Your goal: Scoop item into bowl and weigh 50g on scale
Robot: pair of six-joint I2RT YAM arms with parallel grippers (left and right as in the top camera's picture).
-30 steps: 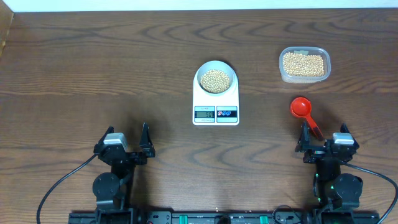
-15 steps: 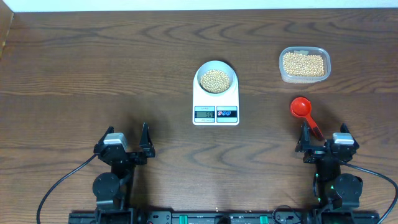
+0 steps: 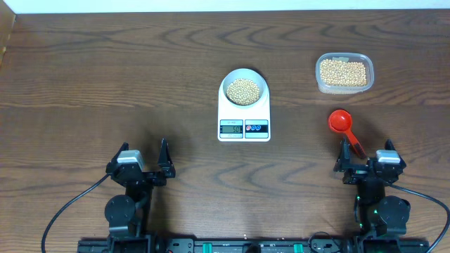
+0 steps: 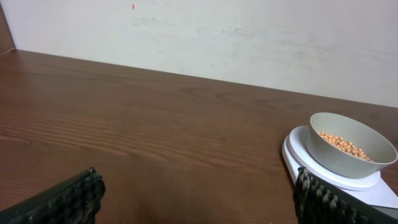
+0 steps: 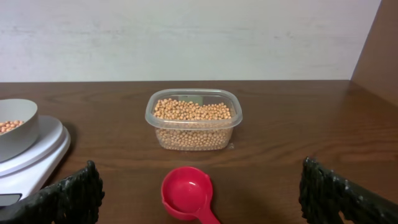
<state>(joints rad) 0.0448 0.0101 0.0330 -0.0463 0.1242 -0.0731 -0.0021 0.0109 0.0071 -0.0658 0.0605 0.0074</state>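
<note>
The pale bowl (image 3: 244,87) stands on the white scale (image 3: 244,127) at the table's middle and holds tan-yellow beans (image 3: 243,91). It also shows in the left wrist view (image 4: 351,144) and at the left edge of the right wrist view (image 5: 15,129). More beans fill the clear tub (image 3: 344,72), seen too in the right wrist view (image 5: 193,119). A red scoop (image 3: 342,125) lies empty on the table below the tub, bowl end up, also in the right wrist view (image 5: 187,193). My left gripper (image 3: 143,163) is open and empty at the near left. My right gripper (image 3: 367,160) is open just on the near side of the scoop's handle.
The scale's display (image 3: 231,127) faces the near edge. A pale wall (image 4: 199,37) runs along the table's far edge.
</note>
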